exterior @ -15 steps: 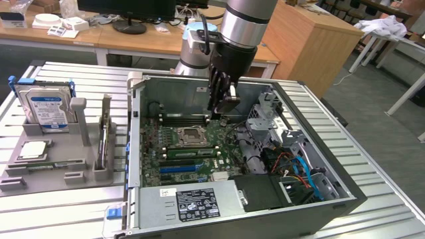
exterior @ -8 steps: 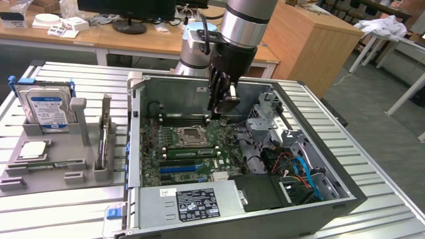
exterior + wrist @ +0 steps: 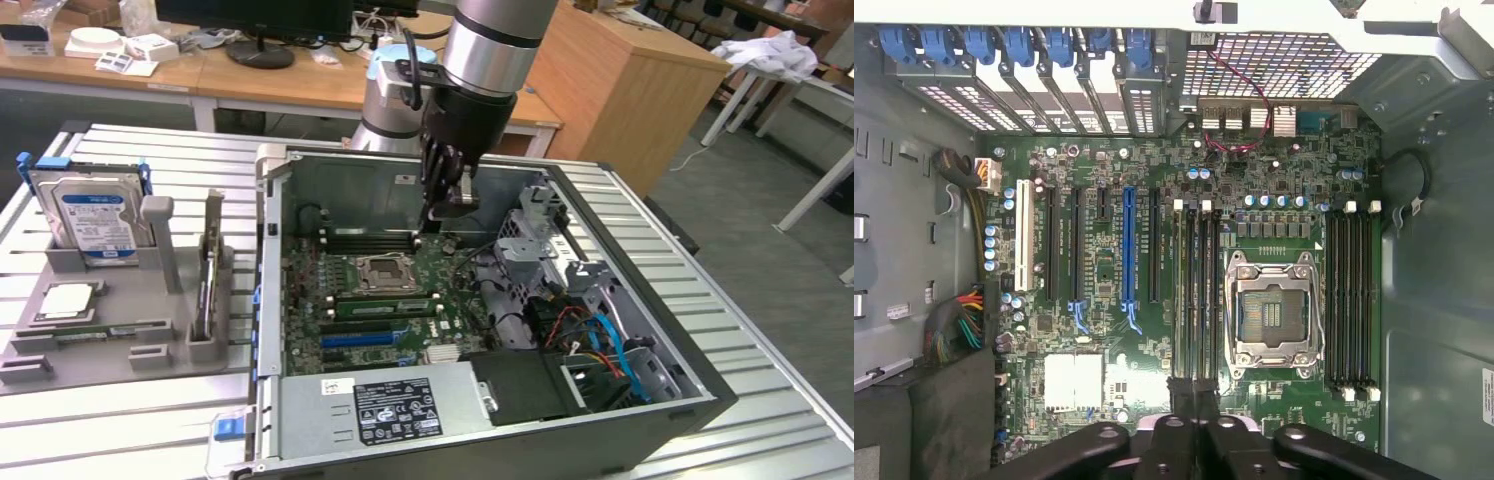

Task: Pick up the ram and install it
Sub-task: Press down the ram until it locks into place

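Ram (image 3: 210,262) is standing on edge in the gray holder (image 3: 120,360) on the slatted metal surface (image 3: 120,430), at the exterior view's left, well apart from the end effector (image 3: 447,210). The open case (image 3: 641,420) is lying beside the holder. The arm (image 3: 494,40) is reaching down into it, over the motherboard (image 3: 1104,150). The fingers (image 3: 1179,395) are pressing together, near the memory slots (image 3: 1196,290) beside the socket (image 3: 1271,312). The hard drive (image 3: 94,215) is carrying a blue label and the power supply (image 3: 400,400) a black one (image 3: 396,408). The writing on both is too small to read.
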Robot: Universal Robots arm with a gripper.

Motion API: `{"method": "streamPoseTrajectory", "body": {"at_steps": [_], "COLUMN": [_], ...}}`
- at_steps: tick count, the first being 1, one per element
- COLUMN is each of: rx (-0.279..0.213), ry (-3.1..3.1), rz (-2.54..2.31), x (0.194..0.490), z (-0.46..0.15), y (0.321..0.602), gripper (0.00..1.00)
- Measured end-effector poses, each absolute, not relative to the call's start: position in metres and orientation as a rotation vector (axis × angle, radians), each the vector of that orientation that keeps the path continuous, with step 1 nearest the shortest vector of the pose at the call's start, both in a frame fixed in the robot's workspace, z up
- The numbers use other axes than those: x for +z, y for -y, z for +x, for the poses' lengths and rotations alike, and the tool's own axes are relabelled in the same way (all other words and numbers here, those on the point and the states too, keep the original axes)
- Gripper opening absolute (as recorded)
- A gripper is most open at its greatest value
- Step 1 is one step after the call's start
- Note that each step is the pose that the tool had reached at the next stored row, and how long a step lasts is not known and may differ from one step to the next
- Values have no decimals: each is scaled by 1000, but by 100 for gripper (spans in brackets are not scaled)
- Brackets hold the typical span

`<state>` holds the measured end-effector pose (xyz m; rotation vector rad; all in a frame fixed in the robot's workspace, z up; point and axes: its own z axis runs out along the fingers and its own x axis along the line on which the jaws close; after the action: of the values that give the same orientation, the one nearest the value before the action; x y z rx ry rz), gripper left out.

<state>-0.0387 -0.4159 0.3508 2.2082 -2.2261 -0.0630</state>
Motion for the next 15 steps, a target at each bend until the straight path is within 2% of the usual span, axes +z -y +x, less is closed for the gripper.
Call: {"method": "streamPoseTrajectory", "body": {"at_steps": [15], "rx": [-63], "ry": [2222], "rz": [2212], "x": [351], "z": [-31], "y": [416], "gripper": [11]}}
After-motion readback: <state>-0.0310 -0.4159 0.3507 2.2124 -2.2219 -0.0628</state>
